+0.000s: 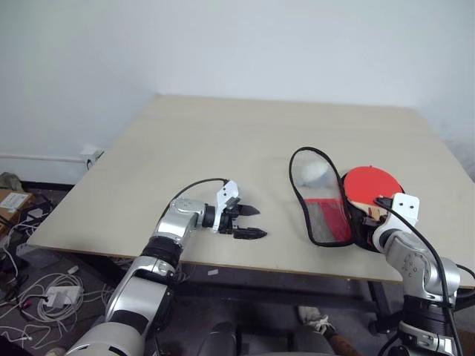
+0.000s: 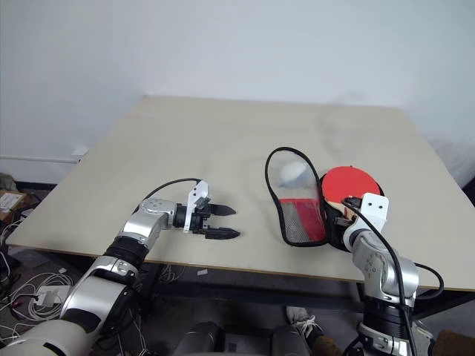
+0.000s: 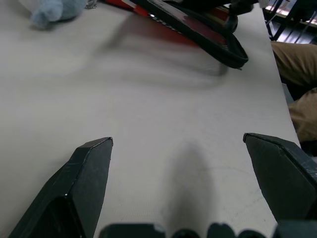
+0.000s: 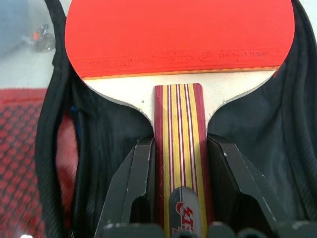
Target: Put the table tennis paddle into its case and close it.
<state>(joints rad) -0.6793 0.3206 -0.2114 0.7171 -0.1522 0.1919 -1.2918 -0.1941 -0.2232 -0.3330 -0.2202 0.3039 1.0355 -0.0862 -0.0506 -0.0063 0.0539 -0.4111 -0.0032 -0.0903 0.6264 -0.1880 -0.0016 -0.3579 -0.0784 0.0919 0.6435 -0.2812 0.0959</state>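
- At the table's (image 1: 223, 141) near right corner, the table tennis paddle (image 1: 371, 187) lies over the open case (image 1: 326, 215), its red face on the black lining.
- Insertion looks under way; next, seat the blade fully, let go, then fold the lid over.
- Right hand (image 4: 179, 163) pinches the striped handle.
- Left hand (image 1: 247, 222) hovers well apart from the case, fingers spread, empty.

table (image 1: 223, 141): case (image 1: 320, 222) lies open at right front | paddle (image 1: 371, 187) in case's right half, handle toward front edge, between right pincer (image 4: 181, 163) fingers | left pincer (image 1: 249, 222) left of case, well apart
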